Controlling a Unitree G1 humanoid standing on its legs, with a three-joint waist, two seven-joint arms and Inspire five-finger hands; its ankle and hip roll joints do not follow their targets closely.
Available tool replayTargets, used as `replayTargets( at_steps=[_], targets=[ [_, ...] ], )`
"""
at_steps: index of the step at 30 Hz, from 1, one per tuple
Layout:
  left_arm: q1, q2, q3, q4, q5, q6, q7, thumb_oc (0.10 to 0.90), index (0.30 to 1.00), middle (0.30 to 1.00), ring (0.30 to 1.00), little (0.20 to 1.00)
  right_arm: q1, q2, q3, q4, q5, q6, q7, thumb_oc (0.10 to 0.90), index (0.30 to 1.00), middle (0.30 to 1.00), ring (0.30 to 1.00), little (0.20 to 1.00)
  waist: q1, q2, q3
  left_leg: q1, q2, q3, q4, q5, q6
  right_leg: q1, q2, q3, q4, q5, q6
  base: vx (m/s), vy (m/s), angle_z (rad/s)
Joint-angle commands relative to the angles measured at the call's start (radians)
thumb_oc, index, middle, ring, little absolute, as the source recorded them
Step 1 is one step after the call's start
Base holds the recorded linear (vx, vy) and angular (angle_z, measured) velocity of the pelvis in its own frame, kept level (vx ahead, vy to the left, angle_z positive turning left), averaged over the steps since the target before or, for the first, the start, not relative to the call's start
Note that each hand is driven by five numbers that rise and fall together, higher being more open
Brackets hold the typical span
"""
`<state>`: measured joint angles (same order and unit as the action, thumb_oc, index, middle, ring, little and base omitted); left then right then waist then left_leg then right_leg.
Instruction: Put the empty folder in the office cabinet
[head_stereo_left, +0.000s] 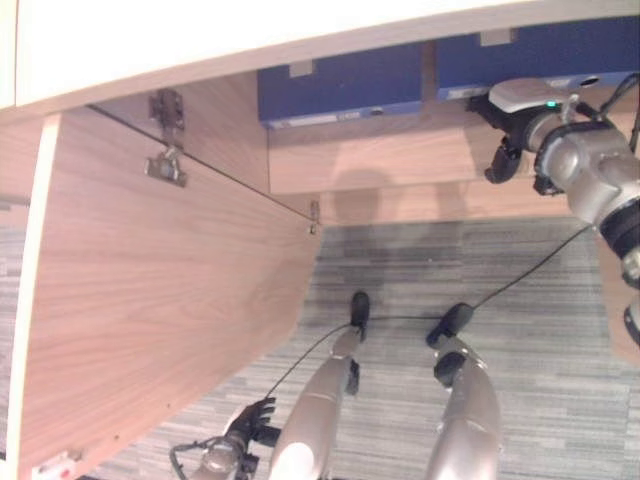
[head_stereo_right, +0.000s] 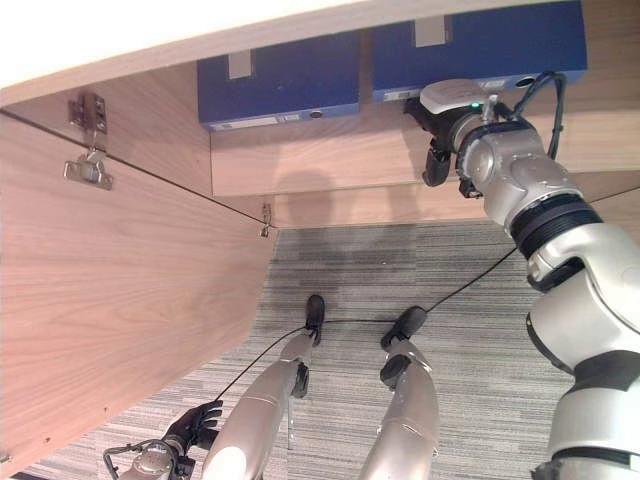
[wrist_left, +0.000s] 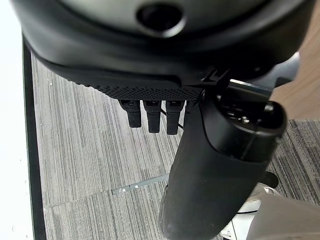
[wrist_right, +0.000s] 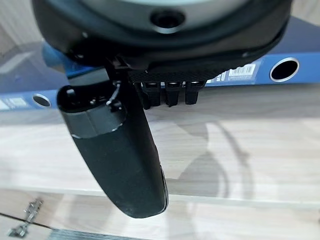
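Two blue folders lie flat on the wooden shelf (head_stereo_right: 330, 150) inside the cabinet, spines facing out. The right folder (head_stereo_right: 480, 45) sits just past my right hand (head_stereo_right: 436, 158), which hovers at the shelf's front edge. In the right wrist view that folder's spine (wrist_right: 305, 42) shows beyond my hand (wrist_right: 120, 150), whose fingers are relaxed and hold nothing. The left folder (head_stereo_right: 280, 80) lies beside it, a small gap between them. My left hand (head_stereo_left: 250, 418) hangs low by the floor, relaxed and holding nothing (wrist_left: 215, 175).
The cabinet door (head_stereo_left: 150, 300) stands swung wide open on the left, its metal hinges (head_stereo_left: 165, 165) showing. A light wooden cabinet top (head_stereo_left: 200, 40) overhangs the shelf. Grey striped carpet (head_stereo_left: 420, 270) lies below.
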<state>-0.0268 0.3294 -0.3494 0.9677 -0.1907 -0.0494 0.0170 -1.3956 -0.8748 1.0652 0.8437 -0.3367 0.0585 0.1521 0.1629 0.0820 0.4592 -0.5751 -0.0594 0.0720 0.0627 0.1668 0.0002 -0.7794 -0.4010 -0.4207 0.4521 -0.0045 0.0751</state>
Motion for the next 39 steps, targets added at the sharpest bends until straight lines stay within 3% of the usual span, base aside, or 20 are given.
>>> replayTargets(
  at_steps=[1, 10, 14, 28, 39],
  targets=[
    [0.121, 0.041, 0.038, 0.007, 0.006, 0.030, 0.016, 0.800, 0.900, 0.900, 0.900, 0.900, 0.152, -0.073, 0.134, -0.061, -0.017, 0.021, 0.141, 0.800, 0.900, 0.900, 0.900, 0.900, -0.001, 0.006, 0.061, -0.004, 0.030, -0.041, 0.032, -0.153, -0.043, 0.020, -0.022, 0.031, -0.035, 0.058, 0.088, 0.00, 0.000, 0.00],
    [0.114, 0.030, 0.038, 0.002, 0.008, 0.038, 0.019, 0.800, 0.900, 0.900, 0.900, 0.900, 0.227, -0.071, 0.128, -0.166, -0.083, 0.027, 0.163, 0.800, 0.900, 0.900, 0.900, 0.900, -0.011, -0.008, 0.061, -0.007, 0.036, -0.040, 0.031, -0.153, -0.043, 0.023, -0.013, 0.025, -0.049, 0.064, 0.090, 0.00, -0.002, -0.04],
    [0.098, 0.016, 0.041, 0.007, -0.010, 0.045, 0.036, 0.800, 0.900, 0.900, 0.900, 0.900, 0.276, -0.006, 0.099, -0.114, -0.214, 0.052, 0.126, 0.800, 0.900, 0.900, 0.900, 0.900, -0.018, -0.020, 0.061, 0.010, 0.041, -0.036, 0.026, -0.152, -0.046, 0.051, 0.002, 0.022, -0.082, 0.078, 0.092, 0.00, -0.002, -0.04],
    [0.101, 0.068, 0.079, 0.004, 0.004, 0.055, 0.018, 0.800, 0.900, 0.900, 0.900, 0.900, 0.269, 0.079, 0.091, -0.105, -0.225, 0.050, 0.165, 0.800, 0.900, 0.900, 0.900, 0.900, -0.021, -0.046, 0.041, 0.186, 0.066, -0.029, -0.019, -0.148, -0.067, 0.275, 0.064, 0.002, -0.214, 0.105, 0.089, 0.01, -0.021, -0.07],
    [0.098, 0.071, 0.100, 0.062, 0.033, 0.053, -0.001, 0.800, 0.900, 0.900, 0.900, 0.900, 0.288, 0.146, 0.073, -0.071, -0.201, 0.034, 0.180, 0.800, 0.900, 0.900, 0.900, 0.900, -0.025, -0.043, -0.001, 0.262, 0.078, -0.018, -0.008, -0.165, -0.071, 0.357, 0.074, 0.017, -0.228, 0.094, 0.080, 0.01, -0.019, -0.07]
  ],
)
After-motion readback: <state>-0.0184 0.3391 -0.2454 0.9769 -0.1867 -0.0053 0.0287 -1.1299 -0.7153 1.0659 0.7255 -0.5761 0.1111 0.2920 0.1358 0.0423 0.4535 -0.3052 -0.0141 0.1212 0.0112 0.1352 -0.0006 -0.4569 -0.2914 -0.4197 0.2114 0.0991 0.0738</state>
